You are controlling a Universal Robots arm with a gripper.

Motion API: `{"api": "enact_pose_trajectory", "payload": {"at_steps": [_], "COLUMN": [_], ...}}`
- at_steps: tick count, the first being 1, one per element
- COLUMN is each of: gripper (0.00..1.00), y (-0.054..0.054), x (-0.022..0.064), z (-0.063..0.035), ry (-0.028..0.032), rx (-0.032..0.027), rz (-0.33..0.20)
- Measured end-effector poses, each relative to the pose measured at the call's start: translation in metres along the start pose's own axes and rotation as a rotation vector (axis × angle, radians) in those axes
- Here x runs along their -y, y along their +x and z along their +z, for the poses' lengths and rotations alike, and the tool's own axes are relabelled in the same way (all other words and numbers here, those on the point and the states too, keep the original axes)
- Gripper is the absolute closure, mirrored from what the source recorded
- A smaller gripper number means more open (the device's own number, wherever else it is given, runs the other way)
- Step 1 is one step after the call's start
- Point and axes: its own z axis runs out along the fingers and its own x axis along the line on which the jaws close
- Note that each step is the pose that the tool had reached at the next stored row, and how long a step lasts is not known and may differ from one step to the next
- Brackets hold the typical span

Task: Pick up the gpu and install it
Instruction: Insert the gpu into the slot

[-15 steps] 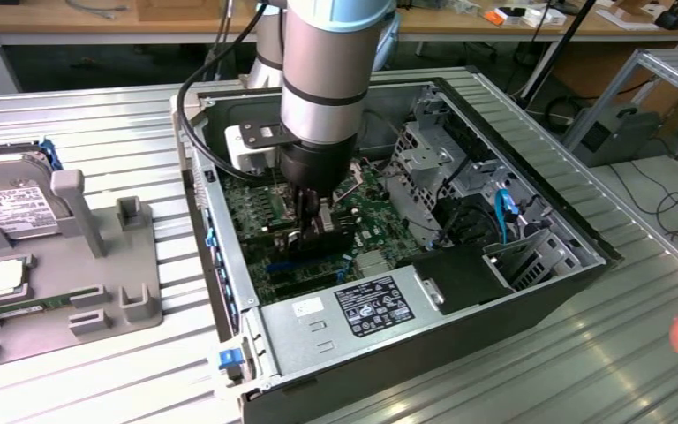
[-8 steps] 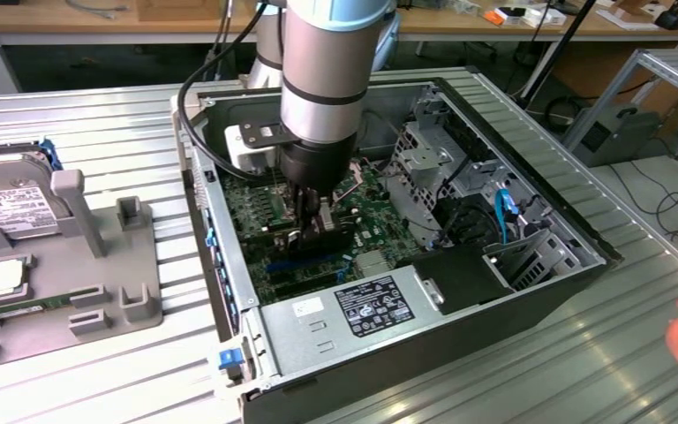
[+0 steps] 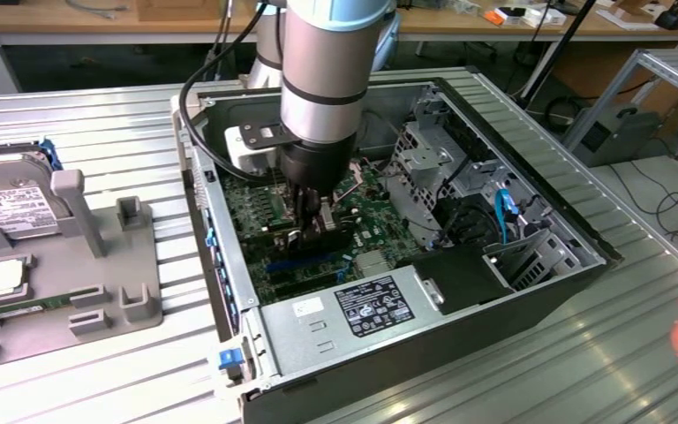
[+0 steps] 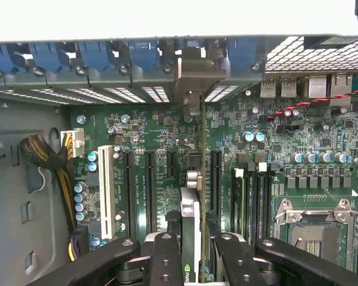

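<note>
My arm (image 3: 321,62) is a thick silver-grey tube with a pale blue cap at its upper joint and a black band around it. Below the band it narrows to a black wrist. A white bracket with a black plate sits beside the wrist. Black cables loop beside the tube. My end effector (image 4: 190,262) has black linked fingers (image 4: 166,262) studded with round screws.

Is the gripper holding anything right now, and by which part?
Yes: the gripper holds the gpu edge-on between its jaws, clamped on the card's upper edge, over the motherboard slots inside the computer case.
</note>
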Motion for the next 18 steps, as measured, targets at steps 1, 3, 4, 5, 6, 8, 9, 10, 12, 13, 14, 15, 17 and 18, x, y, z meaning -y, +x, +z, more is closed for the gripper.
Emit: {"api": "enact_pose_trajectory", "payload": {"at_steps": [1, 3, 4, 5, 6, 8, 9, 10, 12, 13, 14, 15, 17, 18], "gripper": [0.73, 0.73, 0.73, 0.73, 0.73, 0.73, 0.73, 0.73, 0.73, 0.73, 0.73, 0.73, 0.73, 0.73], "y": [-0.0001, -0.0014, -0.0017, -0.0019, -0.0019, -0.002, -0.002, -0.002, -0.002, -0.002, -0.002, -0.002, -0.002, -0.002], "x": [-0.0001, 0.0, 0.0, 0.0, 0.0, 0.0, 0.0, 0.0, -0.0001, -0.0001, -0.0001, -0.0001, -0.0001, -0.0001], "z": [0.0, 0.0, 0.0, -0.0001, 0.0, 0.0002, 0.0008, 0.0016, 0.0025, 0.0027, 0.003, 0.0031, 0.0034, 0.0037], "ry": [0.0, 0.0, 0.0, 0.0, 0.0, -0.0001, 0.0, 0.0, -0.0001, 0.0, 0.0, 0.0, 0.0, 0.0], "rx": [0.0, 0.0, 0.0, 0.0, 0.0, -0.0001, 0.0, 0.0001, -0.0001, -0.0001, 0.0, 0.0, -0.0001, 0.0], "rz": [0.0, 0.0, 0.0, 0.0, 0.0, 0.0, 0.0, 0.0, 0.0, 0.0, 0.0, 0.0, 0.0, 0.0]}}
